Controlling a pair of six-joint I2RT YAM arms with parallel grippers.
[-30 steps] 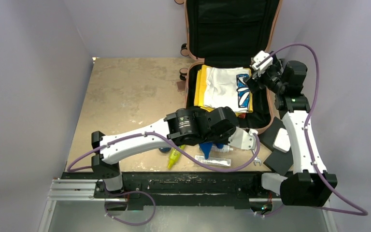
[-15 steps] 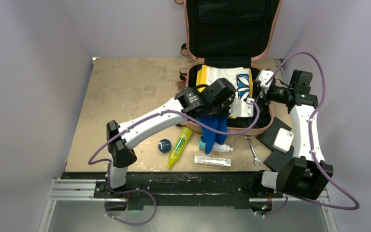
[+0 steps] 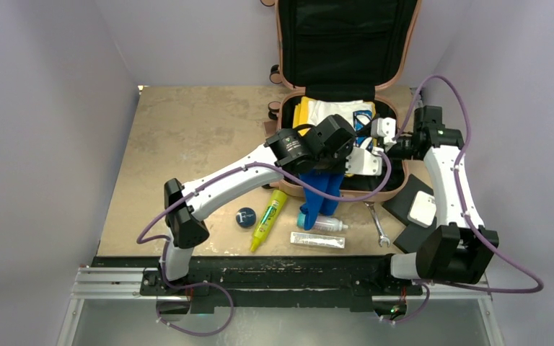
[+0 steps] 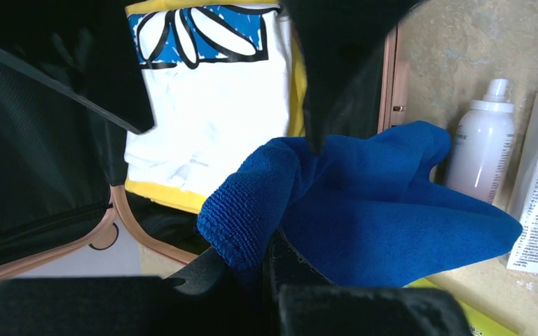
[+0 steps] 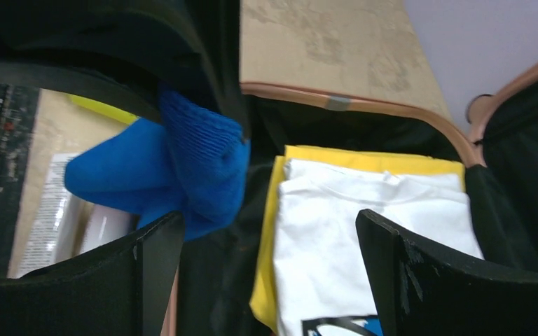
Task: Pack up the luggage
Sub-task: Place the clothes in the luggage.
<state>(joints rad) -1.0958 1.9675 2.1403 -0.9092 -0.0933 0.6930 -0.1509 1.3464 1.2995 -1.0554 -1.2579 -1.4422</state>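
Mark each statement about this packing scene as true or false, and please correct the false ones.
1. The left gripper is shut on the blue cloth. True.
2. The white shirt lies on a yellow shirt inside the luggage. True.
3. The right gripper grips the white shirt. False: it is open over the luggage, holding nothing.
4. The luggage is closed. False: its lid stands open.
5. The wrench lies inside the luggage. False: it lies on the table, outside.
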